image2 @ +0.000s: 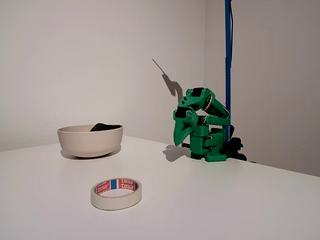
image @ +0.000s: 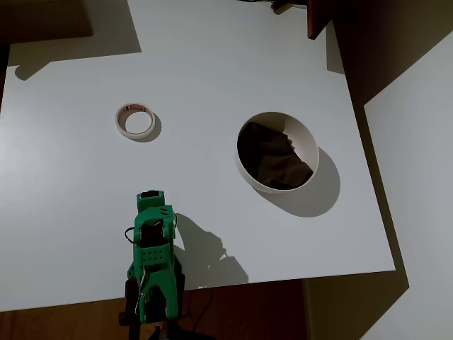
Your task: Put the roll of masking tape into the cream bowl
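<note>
Nearest the fixed camera lies the small cream-white ring of masking tape (image2: 116, 193), flat on the white counter (image2: 210, 200), its wide hole up and a red, white and blue label printed round the inner core. It sits free and untouched, well apart from the large round cream bowl (image: 277, 151), whose inside holds something dark, perhaps a crumpled cloth. Folded down at its base near the counter's edge, the green arm points its pincer (image2: 180, 137) downward, seemingly pressed together and holding nothing, so the reach has likely not begun.
</note>
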